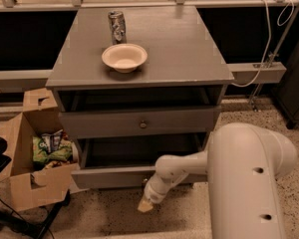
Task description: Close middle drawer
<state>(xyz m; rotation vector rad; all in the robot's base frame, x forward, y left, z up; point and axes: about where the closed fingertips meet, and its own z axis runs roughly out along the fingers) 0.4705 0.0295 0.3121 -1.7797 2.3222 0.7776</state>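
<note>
Because the end effector (pixel 146 204) was held low, just below the front of the middle drawer (pixel 109 177), the push could be missed and the drawer left pulled out. Whether the end effector was spread or pressed together could not be told.

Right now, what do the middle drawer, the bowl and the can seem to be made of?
The middle drawer, pulled out with the gripper low by its front: likely wood painted matte grey; flat, even, no shine. The bowl: pale cream, smooth and matte, plastic or paper, cannot tell which. The can: metal, judging by bright glints on its side.
</note>
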